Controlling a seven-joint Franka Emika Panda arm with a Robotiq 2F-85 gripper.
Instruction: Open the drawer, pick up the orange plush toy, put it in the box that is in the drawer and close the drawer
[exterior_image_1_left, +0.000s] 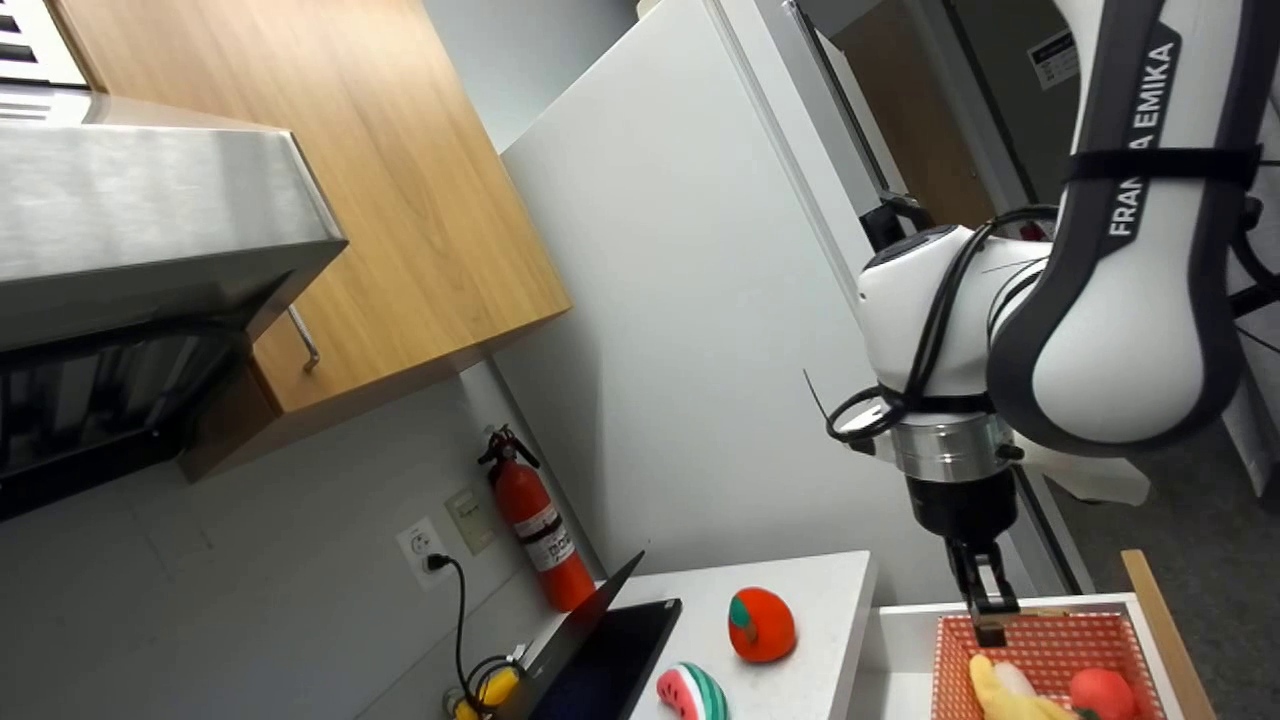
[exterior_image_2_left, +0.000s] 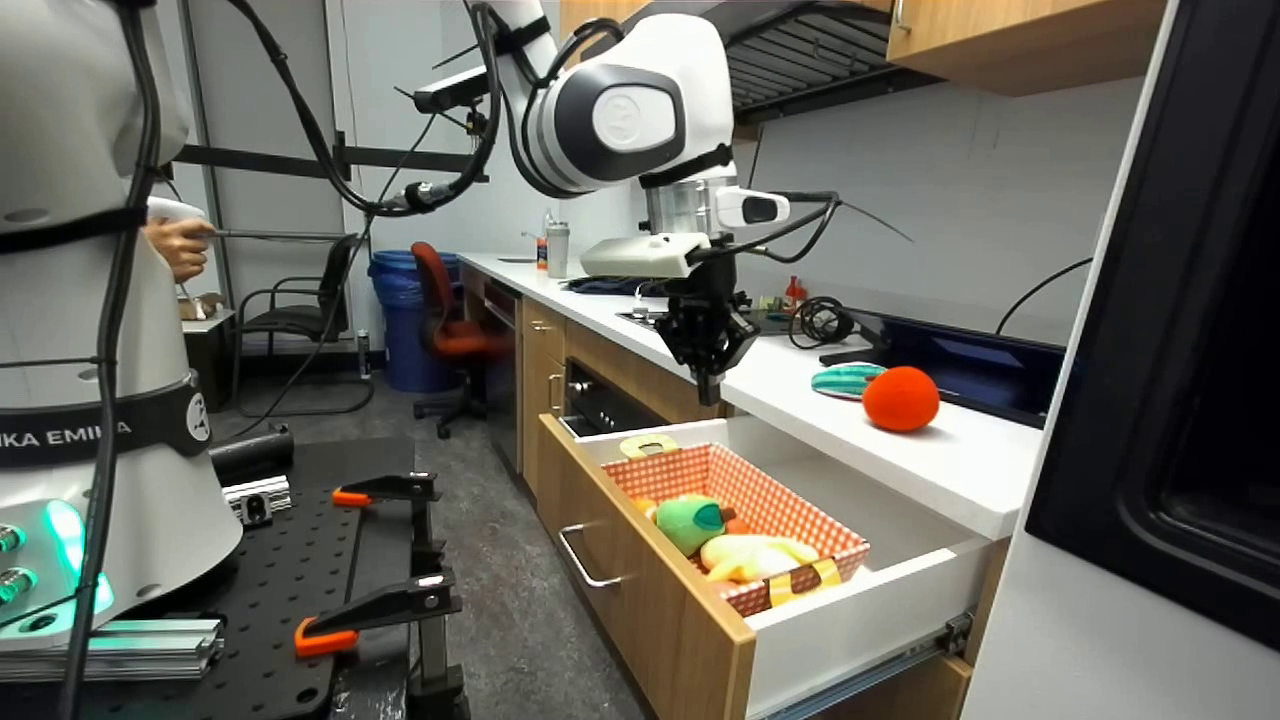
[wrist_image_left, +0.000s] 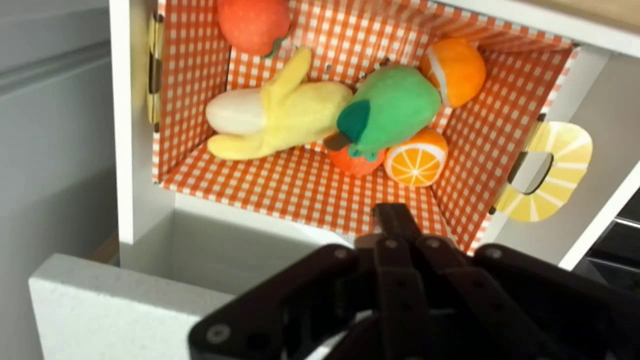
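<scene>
The drawer (exterior_image_2_left: 655, 560) is pulled out, its wood front away from the white cabinet. Inside it sits the box (exterior_image_2_left: 765, 490), red-and-white checked. Several plush fruits fill part of the box (wrist_image_left: 300, 200) in the wrist view, among them a peeled banana (wrist_image_left: 305, 112) and a green fruit (wrist_image_left: 400, 102). In both exterior views the orange plush toy (exterior_image_1_left: 768, 630), round and orange-red with a green leaf, rests on the white counter beside the drawer. My gripper (wrist_image_left: 391, 206) points down above the box, its fingertips together and holding nothing. The orange plush toy (exterior_image_2_left: 901, 399) stands apart from the gripper (exterior_image_2_left: 709, 392).
A watermelon plush (exterior_image_1_left: 692, 690) lies near the toy on the counter (exterior_image_2_left: 970, 465). Behind them stands an opened black laptop (exterior_image_1_left: 600, 650). A red fire extinguisher (exterior_image_1_left: 540, 525) hangs by the wall. The drawer's white side wall (exterior_image_2_left: 860, 620) rises beside the box.
</scene>
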